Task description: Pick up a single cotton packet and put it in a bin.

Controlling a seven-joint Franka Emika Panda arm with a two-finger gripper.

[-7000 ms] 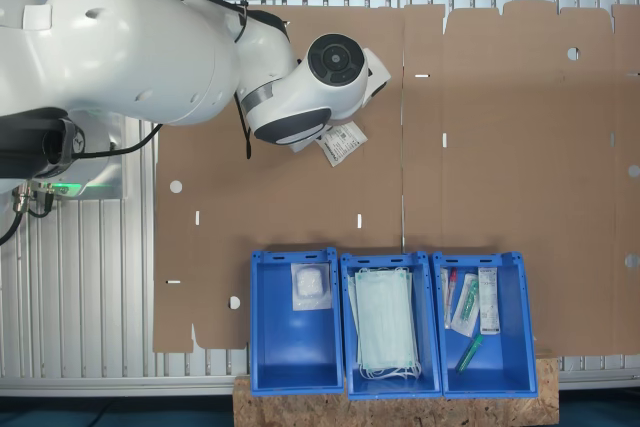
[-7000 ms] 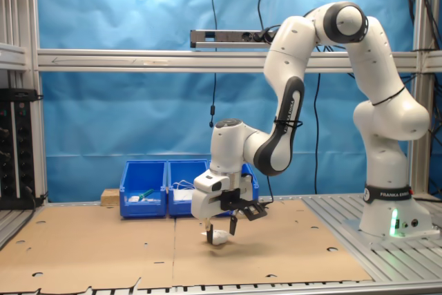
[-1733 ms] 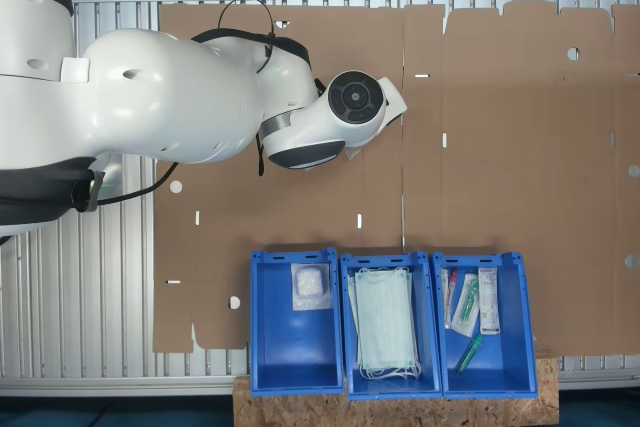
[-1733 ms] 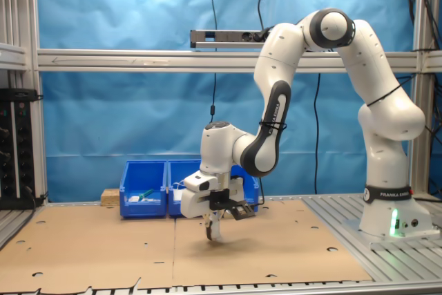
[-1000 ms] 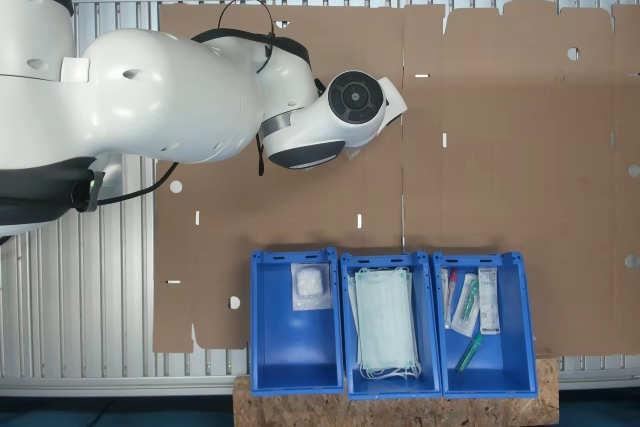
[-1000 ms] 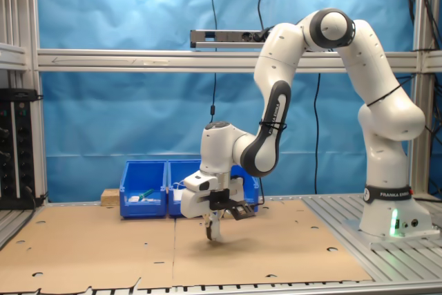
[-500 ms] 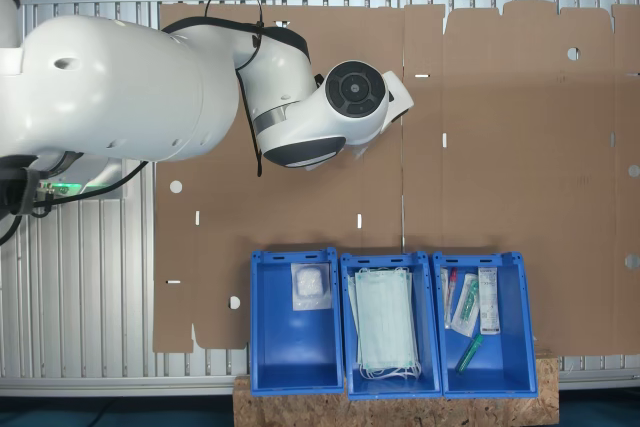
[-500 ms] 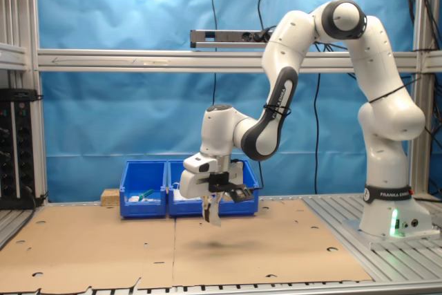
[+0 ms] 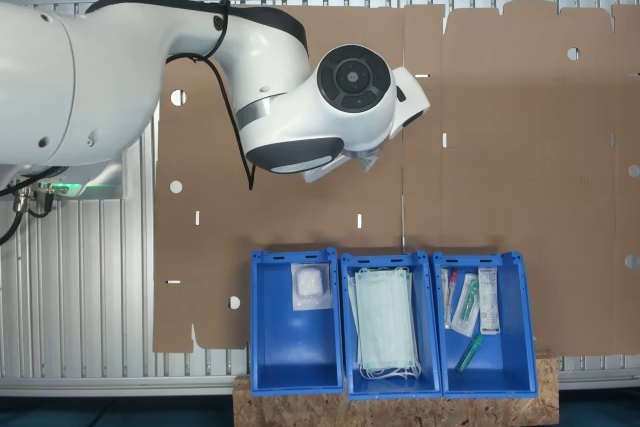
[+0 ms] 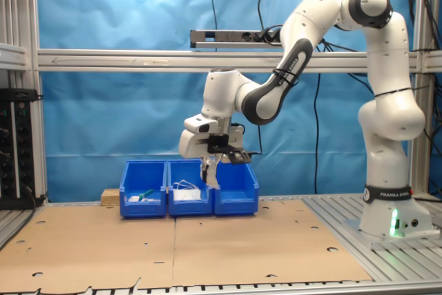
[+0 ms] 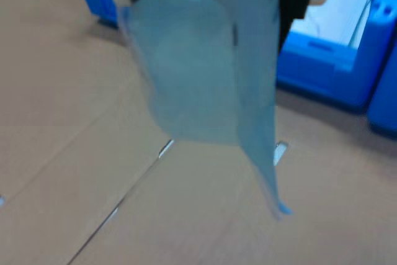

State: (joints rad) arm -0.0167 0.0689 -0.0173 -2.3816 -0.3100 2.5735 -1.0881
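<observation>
Blue bin (image 9: 296, 321); white cotton pkt (image 10: 210, 175)

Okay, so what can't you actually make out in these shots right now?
- Print on the cotton packet: motion-blurred in the wrist view, too small in the second exterior view.
- Gripper fingers: hidden under the arm's wrist in the first exterior view, which also covers nearly all of the packet.
- Contents of the bin: hidden by its front wall in the second exterior view.
</observation>
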